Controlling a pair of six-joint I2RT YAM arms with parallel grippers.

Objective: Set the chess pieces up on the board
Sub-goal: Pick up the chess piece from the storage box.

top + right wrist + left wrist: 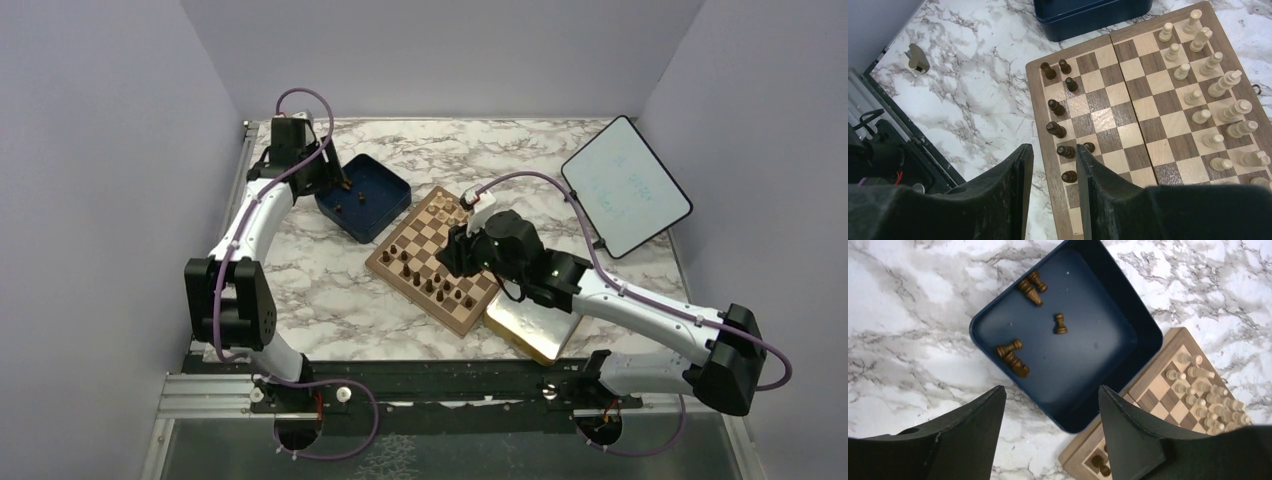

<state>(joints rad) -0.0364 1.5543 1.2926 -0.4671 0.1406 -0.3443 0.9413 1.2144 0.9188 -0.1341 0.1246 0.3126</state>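
Note:
The board (425, 235) lies at an angle in the middle of the table. Several dark brown chess pieces (425, 280) stand along its near-left edge; they also show in the right wrist view (1055, 107). Several more dark pieces (1012, 353) lie or stand in the dark blue box (1088, 355). My left gripper (1049, 395) is open and empty above the box's left side; in the top view (340, 185) it hangs over the box (385, 190). My right gripper (1053, 150) is open and empty above the board's (1143, 125) dark-piece edge, over two dark pieces (1066, 151).
Pale beige chessmen (1208, 90) fill the board's far side. A gold-rimmed tray (530, 330) lies against the board's near-right side under my right arm. A white tablet-like panel (625, 185) lies at the back right. A small beige object (915, 57) lies on the marble near the table edge.

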